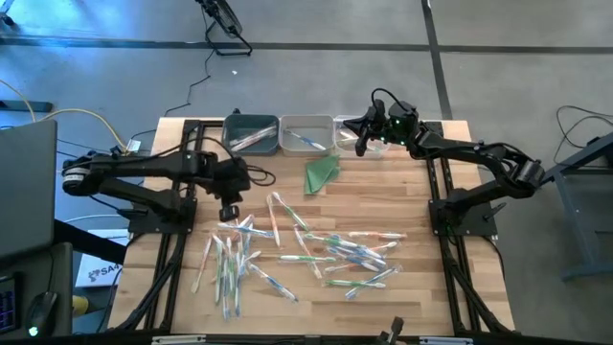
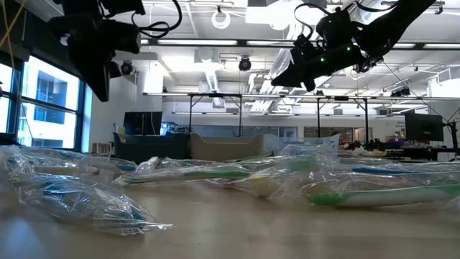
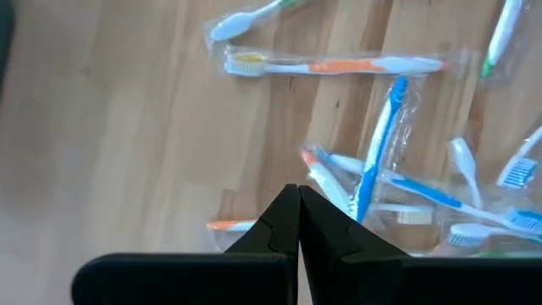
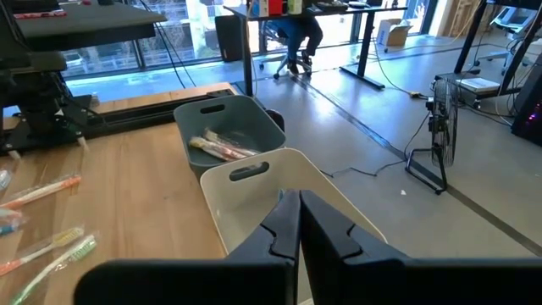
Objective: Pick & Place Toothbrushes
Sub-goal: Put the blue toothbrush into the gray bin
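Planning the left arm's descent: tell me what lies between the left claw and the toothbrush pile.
In the high view, only bare wooden table lies between the shut left claw and the nearest toothbrushes; nothing else sits in that short stretch.

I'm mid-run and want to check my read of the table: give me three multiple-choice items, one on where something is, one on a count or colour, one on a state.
1. Where does the right gripper hang?
A. over the grey plastic bins at the table's far edge
B. over the toothbrush pile
C. off the near edge

2. How many grey plastic bins stand in the row?
A. one
B. three
C. five

3. How do the left gripper's fingers stand?
A. wide open
B. closed on a brush
C. shut, empty

Key: 1 A, the high view puts it above the row's right end, far from the wrapped white plastic toothbrushes. 2 B, three bins sit side by side there, beside the folded green triangle. 3 C, the left wrist view shows the fingertips meeting with nothing between them.
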`<move>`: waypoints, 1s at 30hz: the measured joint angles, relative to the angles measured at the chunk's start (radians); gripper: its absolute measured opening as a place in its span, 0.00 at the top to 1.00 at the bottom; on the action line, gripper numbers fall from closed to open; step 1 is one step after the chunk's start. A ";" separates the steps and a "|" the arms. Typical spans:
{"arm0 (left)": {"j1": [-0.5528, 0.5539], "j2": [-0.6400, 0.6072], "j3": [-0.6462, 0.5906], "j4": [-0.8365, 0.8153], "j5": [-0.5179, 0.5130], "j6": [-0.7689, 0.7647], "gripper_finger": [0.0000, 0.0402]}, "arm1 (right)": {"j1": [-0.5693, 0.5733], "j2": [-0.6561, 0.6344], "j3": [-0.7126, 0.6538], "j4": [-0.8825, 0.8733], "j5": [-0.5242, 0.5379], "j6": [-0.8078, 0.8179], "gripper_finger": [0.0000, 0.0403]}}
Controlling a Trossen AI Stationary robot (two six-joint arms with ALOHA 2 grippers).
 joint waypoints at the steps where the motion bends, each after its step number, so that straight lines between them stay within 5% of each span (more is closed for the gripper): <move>1: -0.006 0.000 0.000 0.001 0.001 -0.015 1.00 | 0.000 0.000 0.000 0.000 0.000 0.000 0.99; 10: -0.005 0.005 0.000 0.003 0.016 -0.061 0.97 | 0.000 0.000 0.000 -0.003 0.000 0.000 0.99; 21: -0.005 0.077 0.000 0.009 0.061 0.024 0.63 | 0.000 0.000 0.000 -0.018 0.000 0.000 0.99; 30: -0.060 0.192 0.000 0.033 0.112 0.047 0.63 | 0.000 0.000 0.000 -0.030 0.000 0.000 0.99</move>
